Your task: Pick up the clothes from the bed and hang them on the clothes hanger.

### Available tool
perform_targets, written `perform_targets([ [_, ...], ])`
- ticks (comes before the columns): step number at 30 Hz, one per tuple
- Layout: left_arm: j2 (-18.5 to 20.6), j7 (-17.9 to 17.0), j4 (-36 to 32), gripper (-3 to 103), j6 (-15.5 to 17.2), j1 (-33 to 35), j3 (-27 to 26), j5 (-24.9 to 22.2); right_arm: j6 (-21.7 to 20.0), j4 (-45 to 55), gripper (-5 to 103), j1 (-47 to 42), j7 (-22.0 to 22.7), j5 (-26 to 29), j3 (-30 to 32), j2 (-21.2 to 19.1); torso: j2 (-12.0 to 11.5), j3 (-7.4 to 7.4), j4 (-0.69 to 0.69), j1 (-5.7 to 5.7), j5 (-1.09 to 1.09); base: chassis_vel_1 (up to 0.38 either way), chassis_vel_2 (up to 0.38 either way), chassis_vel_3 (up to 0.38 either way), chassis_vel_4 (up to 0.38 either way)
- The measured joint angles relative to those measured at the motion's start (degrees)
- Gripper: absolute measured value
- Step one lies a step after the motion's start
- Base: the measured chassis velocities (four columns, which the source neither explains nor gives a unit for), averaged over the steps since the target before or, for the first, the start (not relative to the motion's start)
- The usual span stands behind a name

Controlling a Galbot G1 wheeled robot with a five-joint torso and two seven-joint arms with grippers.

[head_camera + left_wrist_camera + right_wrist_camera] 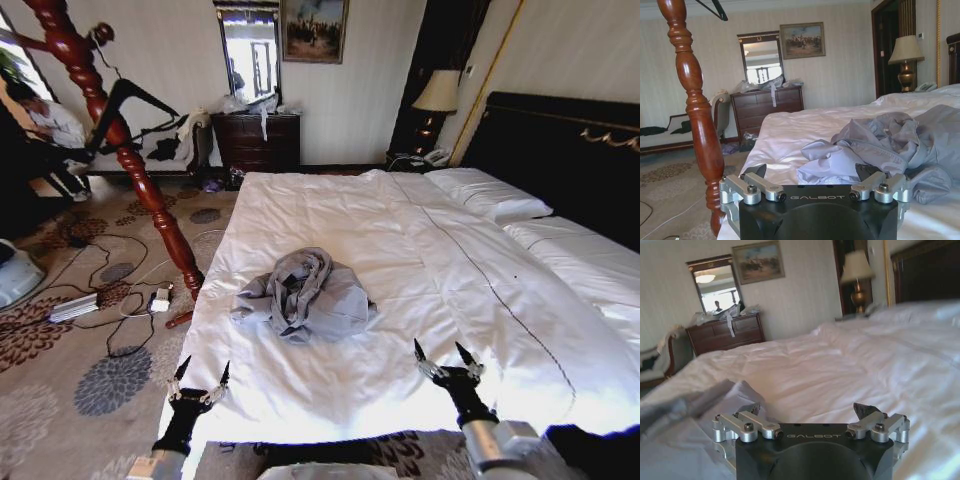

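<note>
While both arms sit at the side of the bed [330, 210], nothing is gripped yet. The left gripper [200, 378] has its fingers spread and empty over the duvet's near-left corner; the right gripper [446, 358] is the same, jaws apart, over the near-right part.

The clothes [303, 295], one grey jacket, lie crumpled in a heap around the middle of the bed, ahead of both grippers and between them. No clean long axis; the pile runs slightly wider along the bed than across it.

In the left wrist view the jacket [890, 145] sits just beyond the fingertips, offset toward the right arm's side. In the right wrist view grey cloth [700, 405] lies beside that gripper.

You're looking at a forward, inward reach. The left arm looks marginally nearer; call it close.

The clothes hanger [135, 105] hangs on the red-brown coat stand [120, 140], well off to the left.
</note>
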Motion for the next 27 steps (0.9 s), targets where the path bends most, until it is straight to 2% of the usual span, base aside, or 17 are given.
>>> perform_targets([
  [1, -0.19, 0.0, 0.01, 102, 0.0, 0.04, 0.01, 0.08, -1.45, 0.6, 100, 0.45, 1.07, 3.98, 0.33, -1.13, 0.0, 0.0, 0.01, 0.0, 0.0, 0.0, 0.0, 0.0, 0.0],
  [3, -0.82, 0.0, 0.12, 100, 0.0, 0.21, 0.09, 0.5, -4.88, 1.63, 100, 2.14, 3.73, 13.02, 0.98, -4.64, 0.0, 0.0, 0.01, 0.0, 0.0, 0.0, 0.0, 0.0, 0.0],
  [4, -0.82, 0.0, 0.12, 100, 0.0, 0.21, 0.09, 0.5, -4.88, 1.63, 100, 2.14, 3.73, 13.02, 0.98, -4.64, 0.0, 0.0, 0.01, 0.0, 0.0, 0.0, 0.0, 0.0, 0.0],
  [5, -1.05, -0.01, 0.15, 98, 0.0, 0.26, 0.13, 0.69, -6.45, 1.92, 100, 3.13, 4.8, 16.6, 1.18, -6.54, 0.0, 0.0, 0.0, 0.0, 0.01, 0.0, 0.0, 0.0, 0.0],
  [8, -1.27, -0.02, 0.17, 96, 0.0, 0.31, 0.19, 0.83, -7.62, 2.11, 100, 4.0, 5.53, 19.26, 1.29, -8.0, 0.0, 0.0, 0.01, 0.0, 0.01, 0.0, 0.0, 0.0, 0.0],
  [9, -1.64, -0.02, 0.19, 102, 0.0, 0.35, 0.28, 1.11, -10.02, 2.38, 100, 5.7, 7.03, 24.62, 1.35, -10.51, 0.0, 0.0, 0.04, 0.0, 0.0, 0.0, 0.0, 0.0, 0.0],
  [10, -2.07, -0.02, 0.2, 100, 0.0, 0.29, 0.68, 1.5, -12.77, 2.4, 100, 8.56, 9.14, 31.5, 0.98, -13.26, 0.0, 0.0, 0.02, 0.0, 0.01, 0.0, 0.0, 0.0, 0.0],
  [11, -2.39, -0.13, 0.21, 100, 0.12, 0.18, 1.12, 1.86, -14.46, 2.32, 100, 10.81, 10.69, 35.51, 0.34, -14.71, 0.0, 0.0, 0.01, 0.0, 0.01, 0.0, 0.0, 0.0, 0.0],
  [12, -2.62, -0.19, 0.16, 98, 0.29, 0.14, 1.67, 2.18, -15.78, 2.07, 100, 13.12, 12.08, 39.03, -0.29, -15.95, 0.0, 0.0, 0.02, 0.0, 0.0, 0.0, 0.0, 0.0, 0.0],
  [13, -2.62, -0.19, 0.16, 98, 0.29, 0.14, 1.67, 2.18, -15.78, 2.07, 100, 13.12, 12.08, 39.03, -0.29, -15.95, 0.0, 0.0, 0.02, 0.0, 0.0, 0.0, 0.0, 0.0, 0.0],
  [14, -2.72, -0.25, 0.12, 98, 0.36, 0.14, 1.98, 2.32, -16.65, 1.83, 100, 14.55, 13.11, 41.34, -0.84, -16.66, 0.0, 0.0, 0.01, 0.0, 0.0, 0.0, 0.0, 0.0, 0.0],
  [16, -2.79, -0.45, 0.4, 98, 0.48, 0.1, 2.74, 2.61, -18.67, 0.14, 100, 19.44, 15.73, 47.85, -3.16, -18.54, 0.0, 0.0, 0.0, 0.0, 0.0, 0.0, 0.0, 0.0, 0.0],
  [18, -2.8, -0.58, 0.75, 98, 0.53, 0.08, 2.94, 2.71, -18.94, -0.86, 100, 21.03, 15.95, 49.16, -4.32, -19.0, 0.0, 0.01, 0.01, 0.0, 0.01, 0.0, 0.0, 0.0, 0.0],
  [22, -2.91, -1.05, 1.26, 98, 0.67, 0.59, 3.92, 3.64, -20.03, -6.72, 100, 30.59, 17.4, 52.61, -11.98, -19.65, 0.0, 0.01, 0.01, 0.0, 0.0, 0.0, 0.0, 0.0, 0.0],
  [27, -3.39, -1.32, 0.47, 98, 0.91, 0.83, 3.64, 3.82, -22.49, -11.76, 100, 39.98, 20.11, 53.28, -18.54, -17.94, 0.0, 0.01, 0.02, 0.01, -0.01, 0.0, 0.0, 0.0, 0.0],
])
